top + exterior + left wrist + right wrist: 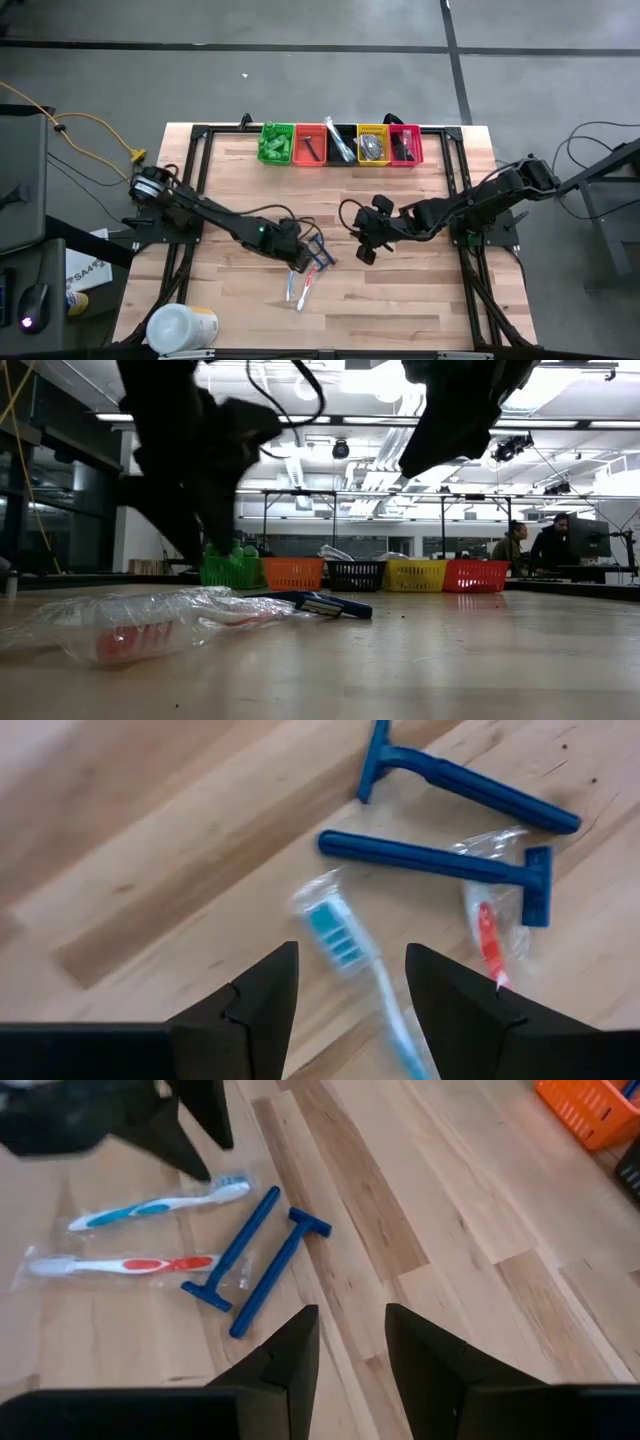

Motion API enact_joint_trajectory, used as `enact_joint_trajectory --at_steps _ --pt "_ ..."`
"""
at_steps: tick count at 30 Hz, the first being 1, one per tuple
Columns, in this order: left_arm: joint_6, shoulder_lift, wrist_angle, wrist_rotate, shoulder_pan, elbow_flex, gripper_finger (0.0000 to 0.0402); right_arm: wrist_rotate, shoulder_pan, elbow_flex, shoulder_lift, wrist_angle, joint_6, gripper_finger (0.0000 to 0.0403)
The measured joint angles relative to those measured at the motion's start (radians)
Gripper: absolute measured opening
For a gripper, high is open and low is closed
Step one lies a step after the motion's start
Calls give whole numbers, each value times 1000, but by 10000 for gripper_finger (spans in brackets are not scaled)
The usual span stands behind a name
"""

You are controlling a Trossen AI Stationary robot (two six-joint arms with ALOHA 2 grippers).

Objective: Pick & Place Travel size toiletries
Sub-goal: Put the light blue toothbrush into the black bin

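Two blue razors [440,860] [465,785] lie side by side on the wooden table, next to a white-blue toothbrush [335,940] and a white-red toothbrush [488,942], each in clear wrap. My left gripper [350,955] hovers open just above the blue toothbrush, one finger on each side of its head end, touching nothing. In the high view it is left of the razors [320,257]. My right gripper [350,1315] hangs open over bare wood to the right of the razors [255,1260], nothing between its fingers.
A row of small bins stands at the table's far edge: green [276,143], orange [309,143], black [341,143], yellow [373,143], red [405,143], each with items in it. A large white tub [180,328] sits at the near left corner. People sit in the room behind.
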Motion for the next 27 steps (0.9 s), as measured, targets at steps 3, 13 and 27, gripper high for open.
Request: enact_joint_trajectory --at_steps 3,13,27 --pt "-31 19 7 4 0 0 186 -1 6 0 0 2 0 111" --pt "-64 70 67 40 0 -1 186 -2 11 0 0 -14 10 111" --pt "-66 124 75 101 -8 6 186 2 11 0 0 -14 27 111"
